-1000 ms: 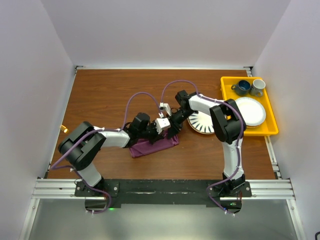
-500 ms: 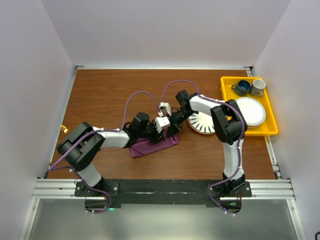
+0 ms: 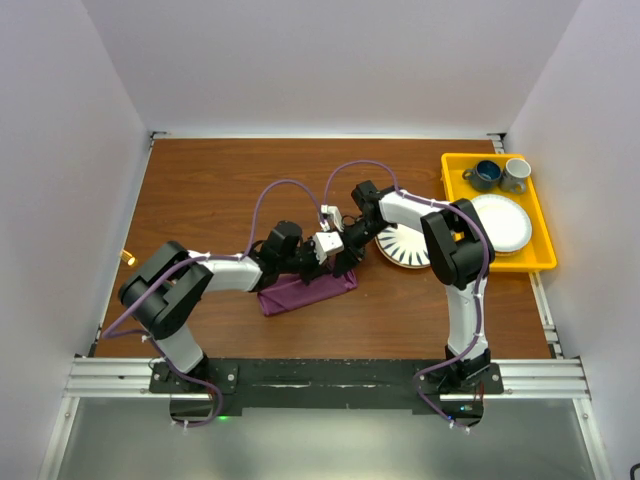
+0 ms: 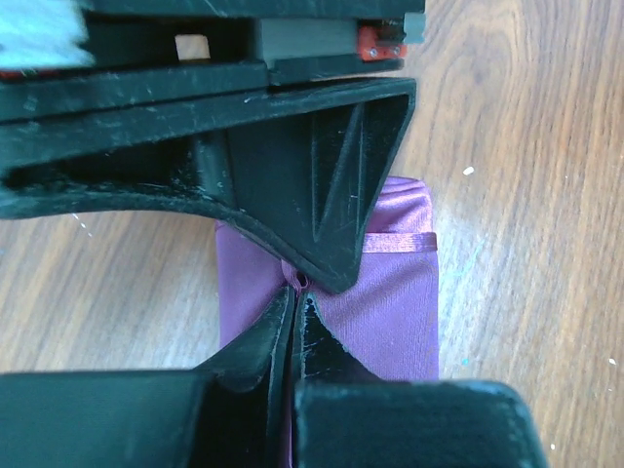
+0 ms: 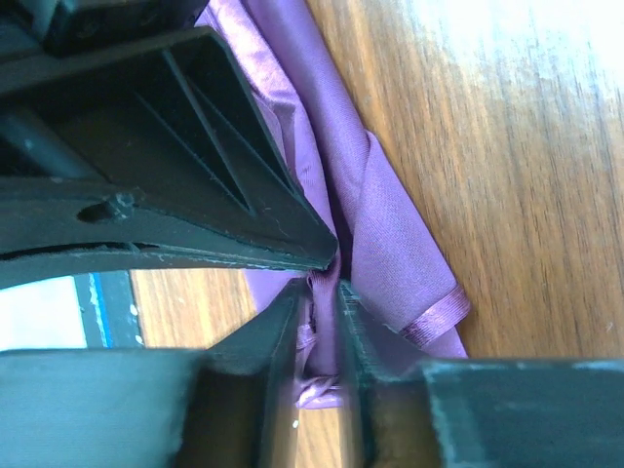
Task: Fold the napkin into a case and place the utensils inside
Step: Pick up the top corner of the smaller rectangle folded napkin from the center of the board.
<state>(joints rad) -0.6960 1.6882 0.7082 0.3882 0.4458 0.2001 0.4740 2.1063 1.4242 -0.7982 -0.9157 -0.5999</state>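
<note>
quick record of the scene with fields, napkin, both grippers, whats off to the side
napkin: folded purple strip on the table, between the arms
left gripper: shut on napkin
right gripper: shut on a napkin fold
striped plate: just right of napkin
yellow tray: far right, holds white plate and two cups

— Where is the plum-purple cloth napkin laid?
— It is laid folded near the middle of the brown wooden bench. The round striped ceramic plate is set just to its right.
— And further right?
— The yellow rectangular plastic tray is placed at the bench's right edge. In it the round white plate is kept at the front. The dark blue mug and the grey mug are set side by side behind it, the blue one on the left.
</note>
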